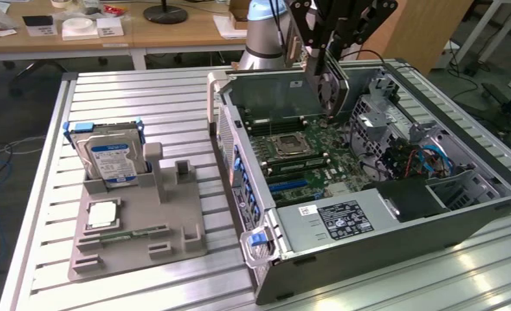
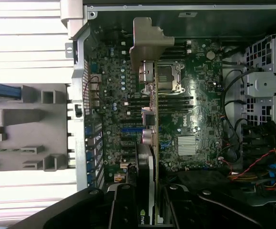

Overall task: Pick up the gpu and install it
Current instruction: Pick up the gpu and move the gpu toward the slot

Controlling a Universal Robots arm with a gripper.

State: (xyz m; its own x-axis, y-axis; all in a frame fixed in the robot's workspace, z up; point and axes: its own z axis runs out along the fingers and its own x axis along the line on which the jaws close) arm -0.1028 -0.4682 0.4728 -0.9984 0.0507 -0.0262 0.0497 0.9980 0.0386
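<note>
Overhead, gripper (image 1: pixel 327 54) pinching the gpu (image 1: pixel 321 91) upright, card hanging below it over the open computer case (image 1: pixel 394 243).

The gpu (image 2: pixel 152 157) has a green circuit-board edge, a glossy black plastic face and a dull silver sheet-metal bracket (image 2: pixel 146 43); the motherboard (image 1: pixel 312 152) is green and faintly shiny. The computer case (image 1: pixel 394 243) is dark matt painted metal outside and bare grey sheet metal inside, on a table (image 1: pixel 134 97) of ribbed, brushed aluminium slats. At the exterior view's left, a matt grey plastic holder (image 1: pixel 139 240) carries a silver metal hard drive (image 1: pixel 113 159) with a blue-white paper label, and the far desks (image 1: pixel 169 32) are smooth pale wood.
</note>
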